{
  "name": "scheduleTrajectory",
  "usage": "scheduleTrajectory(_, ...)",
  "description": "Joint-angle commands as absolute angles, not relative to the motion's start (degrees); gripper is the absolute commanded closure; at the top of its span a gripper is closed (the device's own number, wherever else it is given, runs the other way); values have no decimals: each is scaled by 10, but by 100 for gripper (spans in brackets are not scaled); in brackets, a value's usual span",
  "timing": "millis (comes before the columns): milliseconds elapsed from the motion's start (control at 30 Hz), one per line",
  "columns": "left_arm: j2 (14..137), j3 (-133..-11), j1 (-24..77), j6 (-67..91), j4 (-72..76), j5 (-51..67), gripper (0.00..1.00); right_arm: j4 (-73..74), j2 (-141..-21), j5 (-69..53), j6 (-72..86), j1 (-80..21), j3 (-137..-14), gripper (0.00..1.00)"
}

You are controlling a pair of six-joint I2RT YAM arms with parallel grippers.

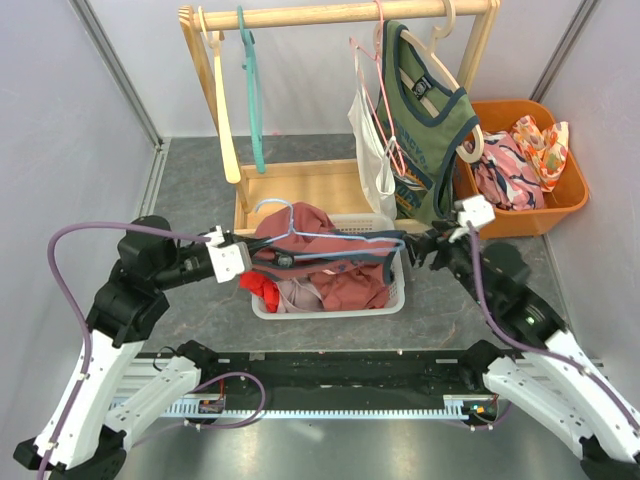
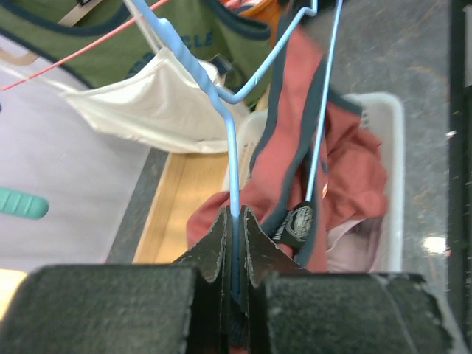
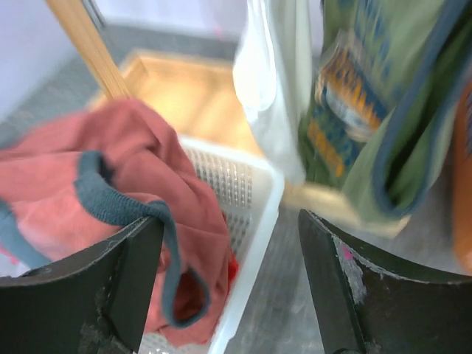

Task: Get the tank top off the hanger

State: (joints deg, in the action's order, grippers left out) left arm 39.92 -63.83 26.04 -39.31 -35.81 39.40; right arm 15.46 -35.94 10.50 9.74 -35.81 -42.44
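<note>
- I see the tank top [image 1: 300, 222] on its hanger [image 1: 345, 237], lying across the basket [image 1: 398, 285].
- The rack [image 1: 320, 14] stands at the basket's 12 o'clock, the bin [image 1: 520, 222] at 2.
- My left gripper [image 1: 245, 262] sits at its 9, the right gripper [image 1: 425, 245] at 3.

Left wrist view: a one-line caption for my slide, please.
Left gripper clamps a light blue wire hanger carrying a red, dark-trimmed tank top above a white plastic basket.

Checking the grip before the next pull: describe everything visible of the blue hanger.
The blue hanger is thin wire, seemingly coated, with a twisted neck. It is held out above the white basket, one wire side clamped in the shut jaws of the left gripper. The red tank top with dark trim drapes over it, partly hanging into the basket.
</note>
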Motion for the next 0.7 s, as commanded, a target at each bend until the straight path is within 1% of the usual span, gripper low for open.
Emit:
scheduleTrajectory(0,418,-636,258,-448,-328,348,98,162,-323,77,9,-357,-484,19)
scheduleTrajectory(67,431,-642,258,-432,-308,336,98,190,-335,117,5,-357,-496,20)
scheduleTrajectory(100,438,-642,258,-424,-302,330,98,197,-341,207,4,-357,-509,20)
scheduleTrajectory(167,446,-650,258,-425,-294,325,98,225,-367,335,38,-357,-528,22)
scheduleTrajectory(200,450,-654,259,-424,-290,323,98,232,-375,382,50,-357,-544,22)
scheduleTrajectory(233,456,-661,259,-418,-288,321,98,224,-379,387,49,-357,-549,23)
scheduleTrajectory(300,456,-664,259,-420,-289,332,98,185,-365,328,40,-356,-540,23)
scheduleTrajectory(333,455,-665,259,-425,-295,354,98,122,-355,231,32,-357,-530,23)
scheduleTrajectory(367,454,-667,259,-431,-306,370,98,93,-341,187,21,-357,-514,23)
scheduleTrajectory(433,452,-668,259,-434,-328,410,98,43,-344,132,24,-357,-516,24)
scheduleTrajectory(533,445,-662,259,-415,-324,428,98,75,-402,78,36,-357,-574,25)
scheduleTrajectory(567,444,-659,259,-411,-323,428,98,80,-428,22,40,-356,-596,26)
scheduleTrajectory(667,445,-649,259,-408,-322,428,98,63,-448,-87,38,-356,-606,25)
